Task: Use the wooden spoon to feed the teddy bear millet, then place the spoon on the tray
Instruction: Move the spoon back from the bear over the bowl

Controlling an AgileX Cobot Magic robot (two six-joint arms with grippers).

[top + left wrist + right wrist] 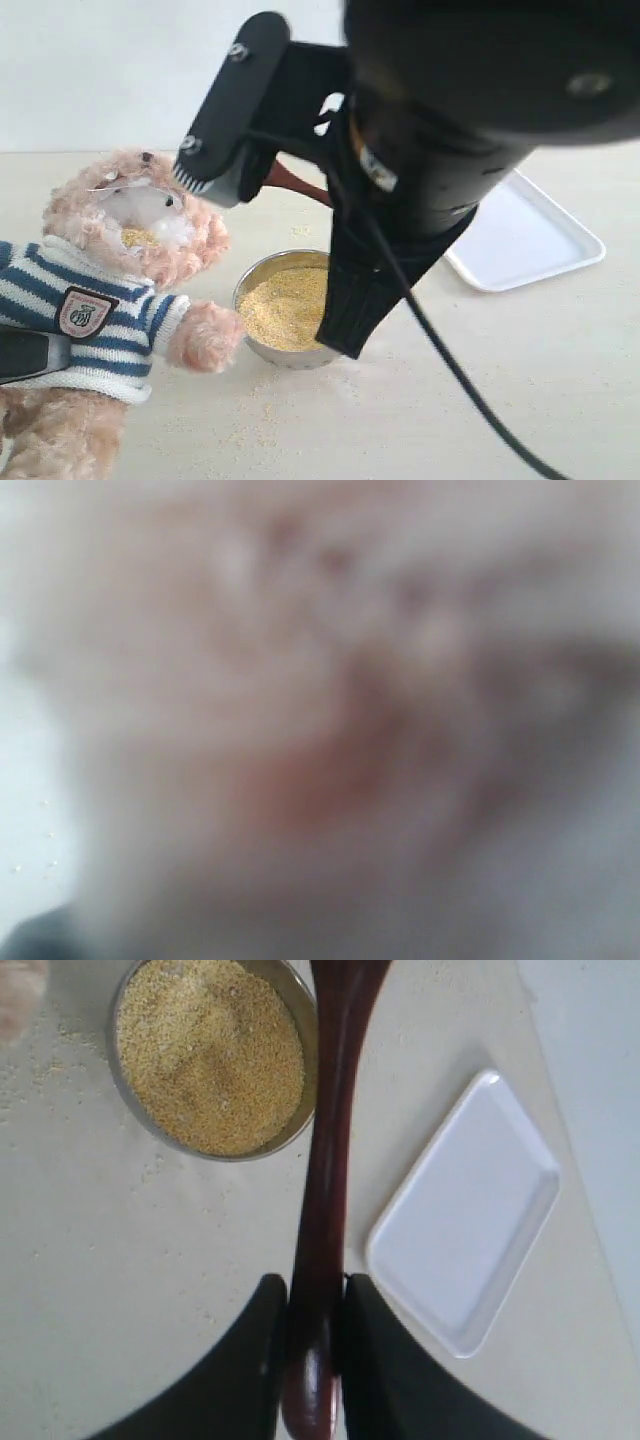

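The teddy bear (110, 290) stands at the left in its striped sweater, with millet grains on its white muzzle (140, 237). A dark finger of my left gripper (30, 355) lies across its sweater at the frame's edge. The left wrist view shows mostly blurred tan-pink fur (300, 680). My right gripper (312, 1290) is shut on the handle of the wooden spoon (325, 1160), which reaches out past the rim of the metal bowl. The spoon's bowl is out of view. In the exterior view a piece of the spoon (295, 182) shows beside the gripper finger (200, 165), close to the bear's head.
The round metal bowl (250, 285) full of millet (205, 1055) stands by the bear's paw (205, 335). Loose grains lie scattered on the table around it. The white tray (520, 240) lies at the right, behind the right arm, also seen as the tray (465, 1210) beside the spoon.
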